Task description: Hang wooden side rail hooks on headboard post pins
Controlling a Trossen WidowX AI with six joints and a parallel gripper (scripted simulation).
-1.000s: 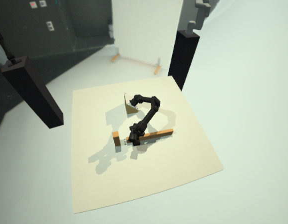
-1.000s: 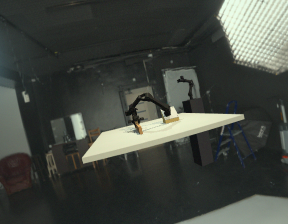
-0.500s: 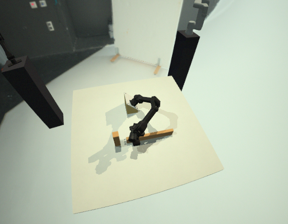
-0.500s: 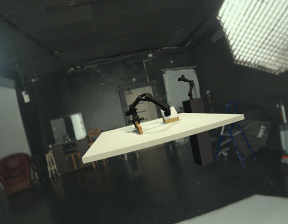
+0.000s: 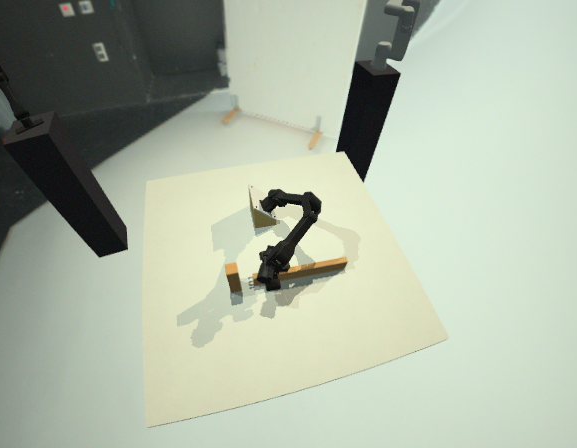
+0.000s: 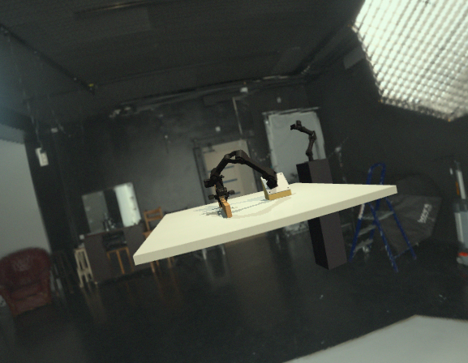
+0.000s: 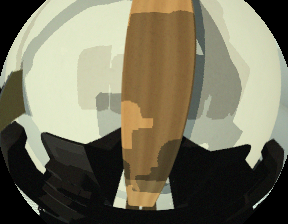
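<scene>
Landmark: headboard post, a wooden block standing on the table; its slot and pins cannot be made out.

Item, side rail: wooden, long, lying beside the post and pointing at it; hooked end near the post, far end well apart from it, on the table.

Item, steel hooks: on the rail's near end, facing the post across a small gap; not hung.

Item, gripper: on the post's side of the rail's middle, a little back from the hooks. Fingers closed on the rail, one on each flank, the wood between them.

Item, angled bracket: at the arm's base, well apart from the post.

Step in hand, by judgement: grip secured, lift due. Handling notes: raise the hooked end straight up, letting the far end pivot on the table; tilt the wrist with the rail so the wood does not twist in the grip. Clear the pins' height before advancing towards the post. Keep the hooks square to the slot, then lower gently until both seat. Hazards: knocking the post over, or catching one hook only. Open the fingers only after both bear.
</scene>
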